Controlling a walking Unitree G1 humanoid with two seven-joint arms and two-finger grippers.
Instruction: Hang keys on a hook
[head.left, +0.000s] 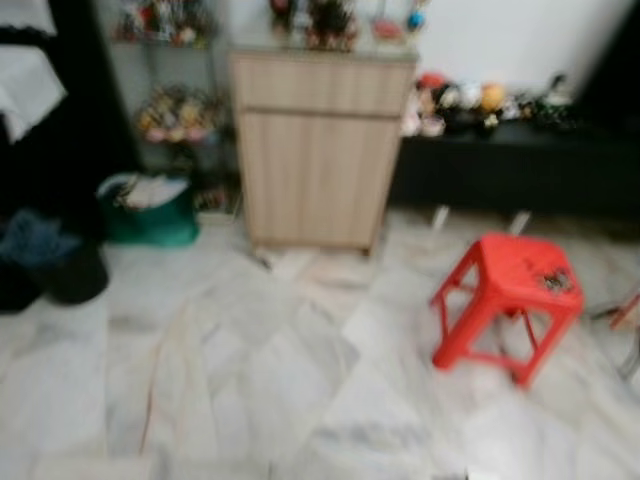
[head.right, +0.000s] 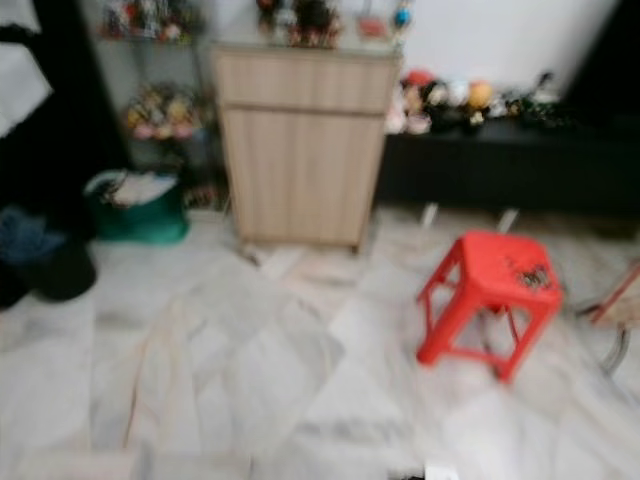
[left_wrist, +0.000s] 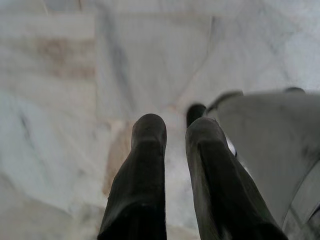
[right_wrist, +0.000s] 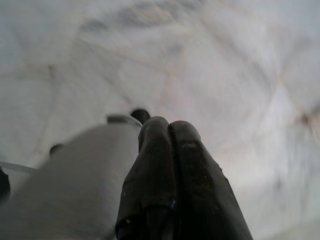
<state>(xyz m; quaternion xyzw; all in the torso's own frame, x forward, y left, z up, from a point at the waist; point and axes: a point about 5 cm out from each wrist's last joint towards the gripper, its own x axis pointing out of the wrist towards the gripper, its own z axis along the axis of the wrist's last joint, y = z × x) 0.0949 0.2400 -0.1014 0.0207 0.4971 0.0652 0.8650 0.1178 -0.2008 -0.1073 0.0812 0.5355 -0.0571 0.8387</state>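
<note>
Both grippers are moving over the marble floor (head.left: 250, 380): the left gripper (left_wrist: 172, 127) has its fingers slightly apart and holds nothing, while the right gripper (right_wrist: 170, 130) has its fingers pressed together. Small dark things on the red stool (head.left: 510, 290) are probably the keys (head.left: 553, 279), though blur hides detail. This looks like the approach step; next, walk to the stool and reach down. No hook can be made out.

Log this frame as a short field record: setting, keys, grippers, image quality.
setting: marble floor, wooden cabinet by the wall, red plastic stool to its right
keys: small dark object on the stool top, too blurred to identify
left gripper: slightly open, empty, above floor
right gripper: shut, empty, above floor
image quality: head views blurred
</note>
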